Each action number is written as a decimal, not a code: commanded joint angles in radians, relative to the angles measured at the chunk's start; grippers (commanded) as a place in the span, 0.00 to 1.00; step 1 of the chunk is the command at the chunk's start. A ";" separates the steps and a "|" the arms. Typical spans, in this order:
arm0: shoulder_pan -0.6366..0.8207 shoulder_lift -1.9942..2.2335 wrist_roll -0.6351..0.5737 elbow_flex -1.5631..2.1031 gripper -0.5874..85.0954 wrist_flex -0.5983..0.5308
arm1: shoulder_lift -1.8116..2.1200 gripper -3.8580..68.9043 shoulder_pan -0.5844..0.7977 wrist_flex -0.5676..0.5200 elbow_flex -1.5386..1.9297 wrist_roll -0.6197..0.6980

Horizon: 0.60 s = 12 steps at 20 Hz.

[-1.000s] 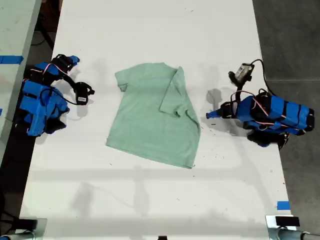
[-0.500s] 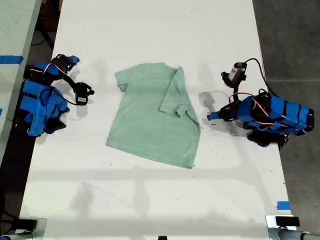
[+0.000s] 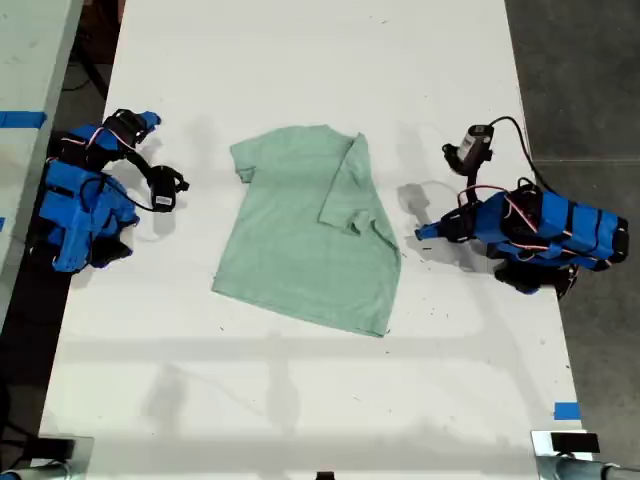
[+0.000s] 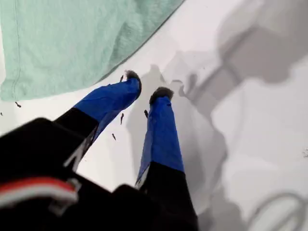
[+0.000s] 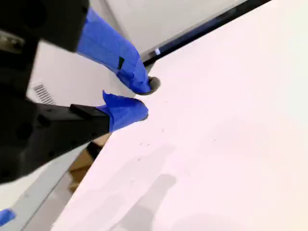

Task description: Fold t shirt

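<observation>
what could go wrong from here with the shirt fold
1. My first gripper is empty, just off the t shirt edge with its jaws only slightly apart above the table; closing here would likely catch nothing.
2. One sleeve is already folded over the body and looks rumpled, so pulling the hem there may drag that flap askew.
3. My second gripper points away from the shirt, toward the table edge, so a two-arm fold could start uneven.

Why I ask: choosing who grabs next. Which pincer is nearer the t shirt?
My first pincer, on the exterior view's right: its tips sit just off the t shirt edge; my second pincer faces only bare table.
</observation>
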<state>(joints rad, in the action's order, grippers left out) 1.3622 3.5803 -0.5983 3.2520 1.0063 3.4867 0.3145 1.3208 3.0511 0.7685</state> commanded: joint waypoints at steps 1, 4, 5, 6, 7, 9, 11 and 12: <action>-0.331 0.005 0.011 0.038 0.06 -0.006 | 0.015 0.15 0.003 0.003 0.061 0.015; -0.709 0.005 0.011 0.038 0.06 -0.005 | 0.015 0.15 0.003 0.003 0.061 0.015; -0.790 0.008 0.011 0.038 0.06 -0.005 | 0.015 0.15 0.003 0.003 0.061 0.015; -0.833 0.008 0.009 0.038 0.05 -0.005 | 0.015 0.15 0.003 0.003 0.061 0.015; -0.856 0.008 0.011 0.038 0.05 -0.005 | 0.015 0.15 0.003 0.003 0.061 0.015; -0.830 0.008 0.011 0.038 0.04 -0.005 | 0.015 0.15 0.003 0.003 0.061 0.015; -0.718 0.008 0.011 0.038 0.04 -0.005 | 0.015 0.15 0.003 0.003 0.061 0.015; -0.663 0.008 0.011 0.038 0.04 -0.005 | 0.015 0.15 0.003 0.003 0.061 0.015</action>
<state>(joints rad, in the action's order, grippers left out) 0.6105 3.5803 -0.5983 3.2520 1.0063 3.4867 0.3145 1.3208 3.0511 0.7685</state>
